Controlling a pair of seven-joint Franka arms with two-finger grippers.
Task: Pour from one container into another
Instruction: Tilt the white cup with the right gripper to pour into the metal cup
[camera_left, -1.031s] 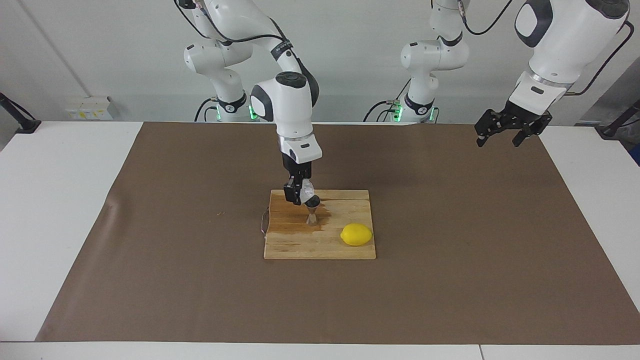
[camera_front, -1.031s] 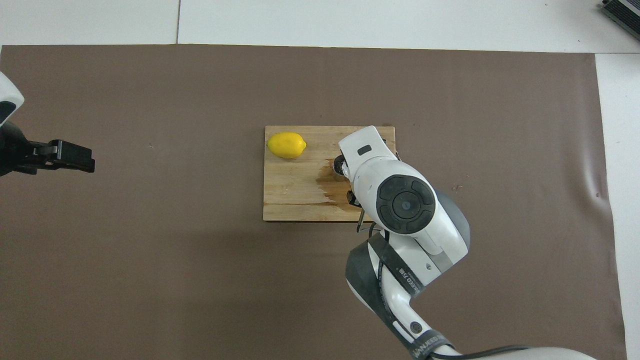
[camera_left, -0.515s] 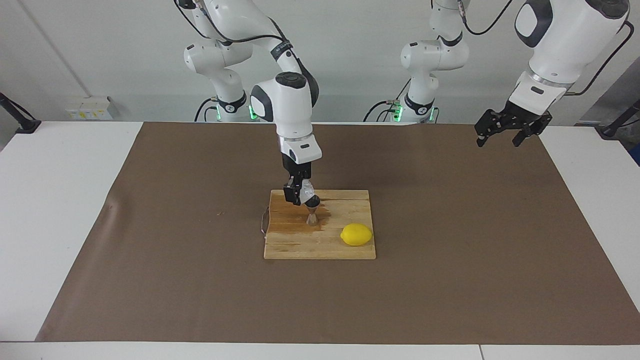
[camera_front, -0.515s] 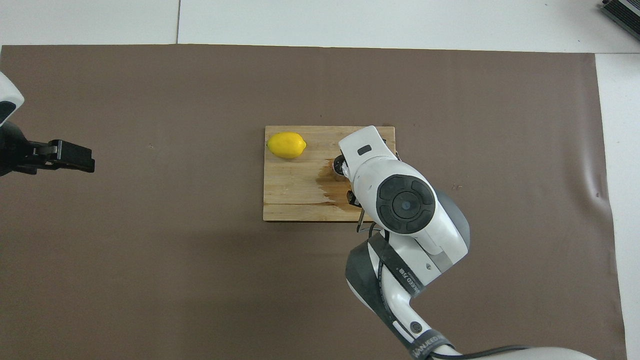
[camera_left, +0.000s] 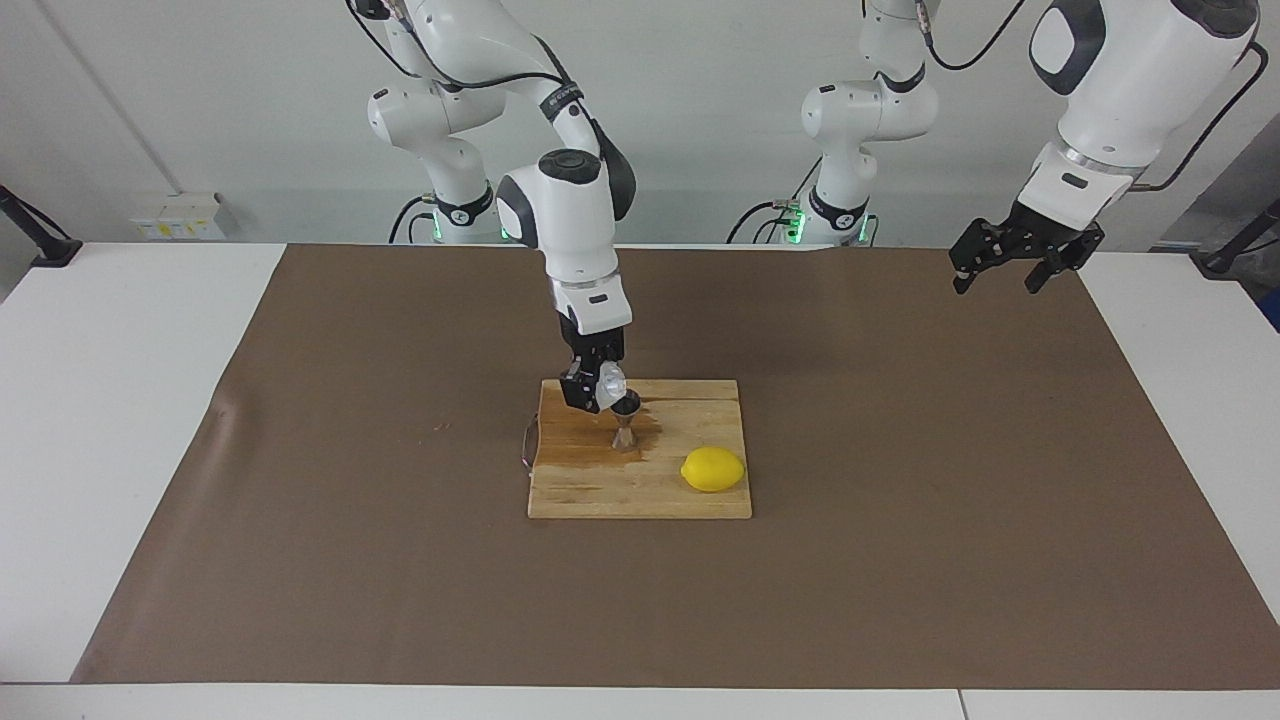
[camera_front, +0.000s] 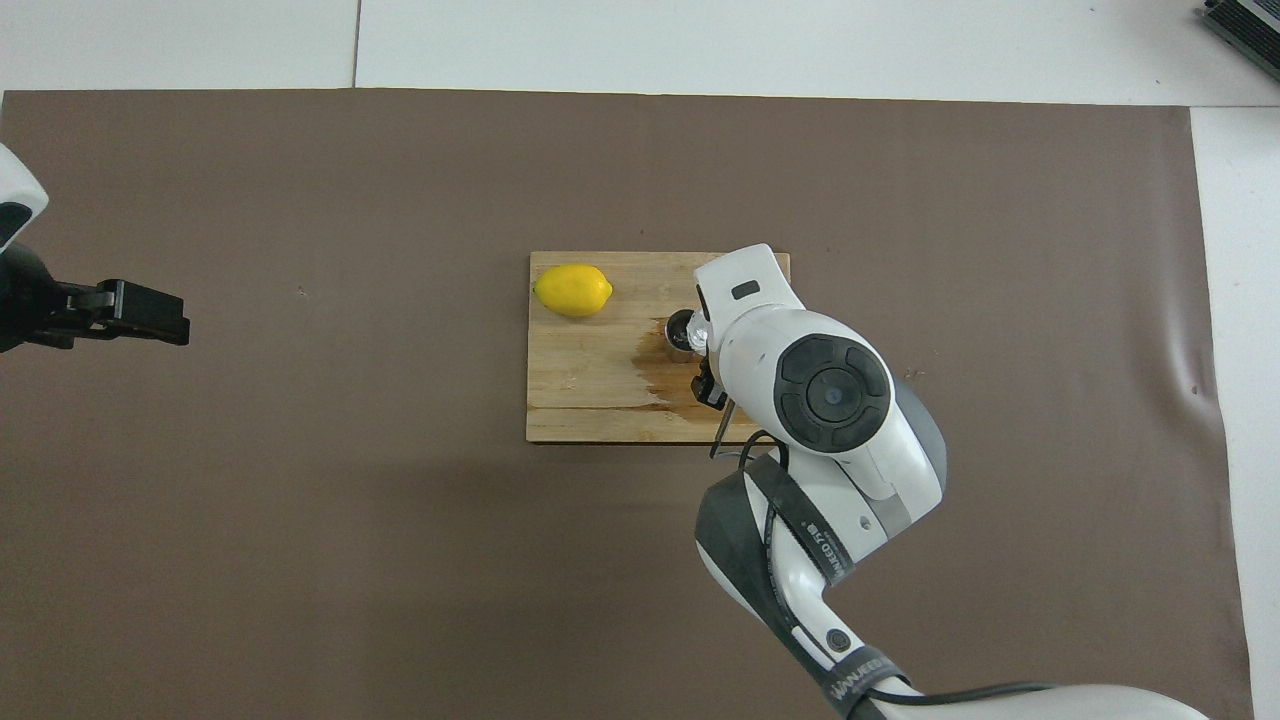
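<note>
Facing view, for you: right gripper (camera_left: 597, 388) is clamped on the clear cup (camera_left: 608, 382), tipped on its side just above the steel jigger (camera_left: 624, 424). Jigger stands upright on the wet patch of the cutting board (camera_left: 640, 495), lemon (camera_left: 713, 469) beside it. Left gripper (camera_left: 1012, 262) waits with fingers spread over the mat (camera_left: 900, 450).

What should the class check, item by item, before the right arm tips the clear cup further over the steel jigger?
1. Right gripper grips small clear faceted cup: ok.
2. Cup over shiny steel hourglass jigger: ok.
3. Jigger upright on wooden cutting board: ok.
4. Board dry: not ok, dark wet stain by the jigger.
5. Yellow lemon apart from jigger: ok.
6. Left gripper waits open above the brown mat: ok.
</note>
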